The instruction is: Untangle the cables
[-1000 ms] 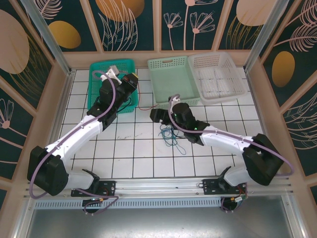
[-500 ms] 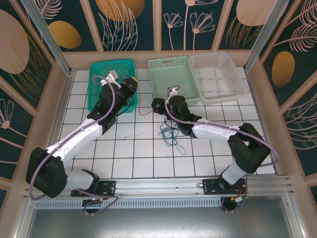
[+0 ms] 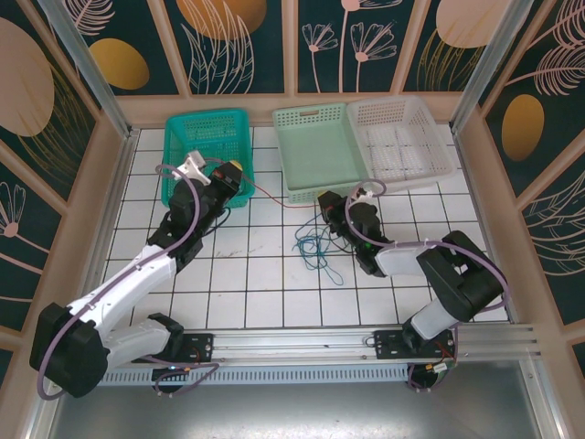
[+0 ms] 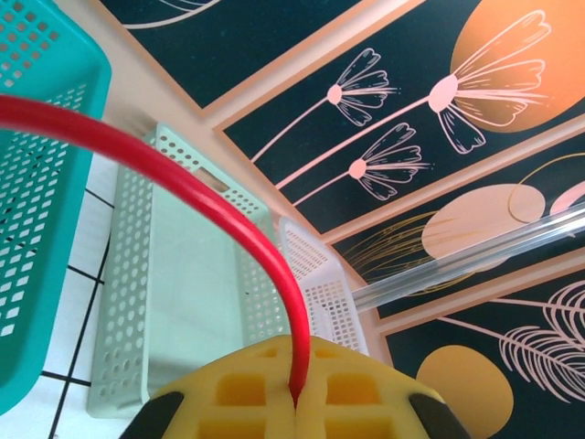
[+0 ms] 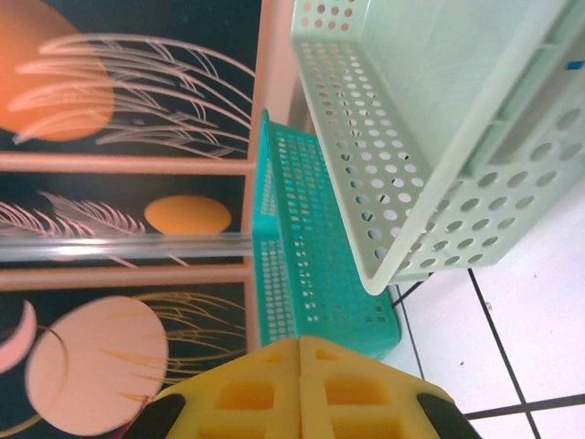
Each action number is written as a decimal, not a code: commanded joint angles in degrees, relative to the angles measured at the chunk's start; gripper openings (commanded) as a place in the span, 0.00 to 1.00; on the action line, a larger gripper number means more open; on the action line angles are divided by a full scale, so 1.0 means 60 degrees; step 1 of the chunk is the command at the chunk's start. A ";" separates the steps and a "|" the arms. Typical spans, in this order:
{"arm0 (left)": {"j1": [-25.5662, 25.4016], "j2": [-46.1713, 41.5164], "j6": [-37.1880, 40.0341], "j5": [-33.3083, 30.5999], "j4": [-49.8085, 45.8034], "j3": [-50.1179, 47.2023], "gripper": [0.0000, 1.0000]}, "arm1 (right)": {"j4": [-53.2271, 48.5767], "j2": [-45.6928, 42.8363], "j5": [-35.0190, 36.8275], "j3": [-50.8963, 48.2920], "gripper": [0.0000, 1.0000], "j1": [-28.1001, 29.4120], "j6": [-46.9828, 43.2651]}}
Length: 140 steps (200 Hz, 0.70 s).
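The left claw (image 3: pixel 239 174) is hanging beside the near right corner of the teal basket (image 3: pixel 196 123). Its yellow pads are pressing fully together on the red cable (image 4: pixel 291 329), which is arcing up and away out of the pinch. From there the red cable is running rightward across the bench (image 3: pixel 247 283) as one thin line. Its long axis is lying left to right between the two claws, and it is sagging towards the front of the green basket (image 3: pixel 320 151). Below its right end the blue and green cables (image 3: pixel 315 247) are lying in a loose curly tangle on the tiles, well apart from the left claw and just in front of the right claw (image 3: pixel 327 208), on its near side. The right arm is therefore the nearer one for working that knot. The right claw's pads are closing flush with no gap, and I cannot tell whether any cable is caught between them.
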 commanded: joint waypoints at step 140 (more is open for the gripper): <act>0.1084 0.1625 0.6585 -0.0698 -0.4127 0.6163 0.00 | -0.9004 -0.1427 -0.0670 0.4414 0.75 -0.0201 -0.5743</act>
